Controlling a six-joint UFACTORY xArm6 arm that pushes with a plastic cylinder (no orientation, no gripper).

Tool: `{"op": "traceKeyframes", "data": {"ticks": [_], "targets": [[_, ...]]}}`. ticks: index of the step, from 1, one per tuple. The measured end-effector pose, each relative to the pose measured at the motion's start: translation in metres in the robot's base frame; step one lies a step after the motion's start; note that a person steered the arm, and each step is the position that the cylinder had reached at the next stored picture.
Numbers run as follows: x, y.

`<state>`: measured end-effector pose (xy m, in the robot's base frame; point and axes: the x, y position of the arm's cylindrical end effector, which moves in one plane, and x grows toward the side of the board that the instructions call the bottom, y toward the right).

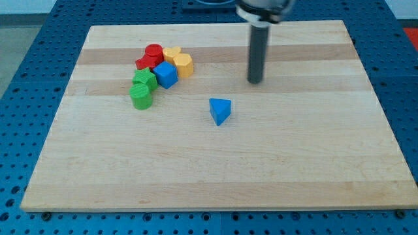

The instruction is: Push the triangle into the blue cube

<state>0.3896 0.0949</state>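
Item: blue plastic triangle (220, 110), loose on your pale wooden worktop (215, 170).
Your tip (255, 81) stands upper-right, apart; blue plastic cube (166, 74) lies upper-left, clustered; no jaws fitted.

On the wooden worktop (215, 170), the rod's tip (255, 81) rests apart from every block, at about two o'clock from the blue triangle (220, 111), which lies alone near the middle. Well off at ten o'clock from the triangle sits a tight cluster: the blue cube (166, 74) touching a yellow block (179, 62) at its one o'clock, a red block (150, 57) at eleven o'clock, and two green blocks (142, 89) at eight o'clock.
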Motion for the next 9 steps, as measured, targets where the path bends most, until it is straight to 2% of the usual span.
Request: {"op": "traceKeyframes", "data": {"ticks": [1, 2, 3, 4, 5, 7, 8, 9], "targets": [[0.075, 0.008], [0.120, -0.040], [0.102, -0.095], [0.053, -0.128], [0.052, -0.131], [0.117, -0.081], [0.090, -0.071], [0.066, -0.105]]}}
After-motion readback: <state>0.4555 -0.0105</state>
